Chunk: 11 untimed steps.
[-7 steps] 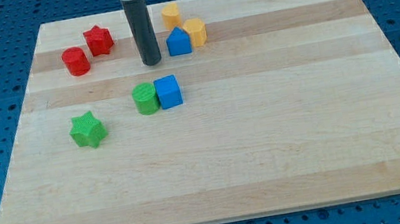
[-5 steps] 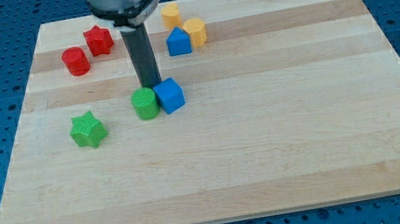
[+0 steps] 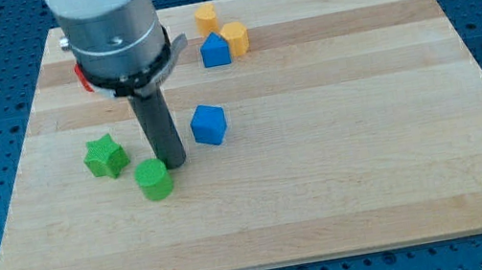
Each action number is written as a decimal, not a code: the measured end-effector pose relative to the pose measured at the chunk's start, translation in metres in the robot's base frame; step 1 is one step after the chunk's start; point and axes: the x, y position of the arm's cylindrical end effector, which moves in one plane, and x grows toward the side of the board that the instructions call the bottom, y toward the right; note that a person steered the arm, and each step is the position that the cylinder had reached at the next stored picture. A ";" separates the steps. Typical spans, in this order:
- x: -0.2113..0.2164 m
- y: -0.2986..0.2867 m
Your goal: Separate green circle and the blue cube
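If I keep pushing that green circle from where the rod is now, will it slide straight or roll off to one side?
The green circle stands on a flat end, so it should slide, not roll. Its round side gives my tip, touching its upper right, only a narrow contact, so it may slip sideways. It looks small and probably light.

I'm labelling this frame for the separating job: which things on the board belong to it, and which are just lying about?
Part of the job:
- green circle, at the view's lower left of my tip, close against it
- blue cube, apart, to the tip's upper right

Lying about:
- green star
- blue house-shaped block
- two yellow blocks
- two red blocks, mostly hidden behind the arm
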 end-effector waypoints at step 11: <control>-0.090 0.095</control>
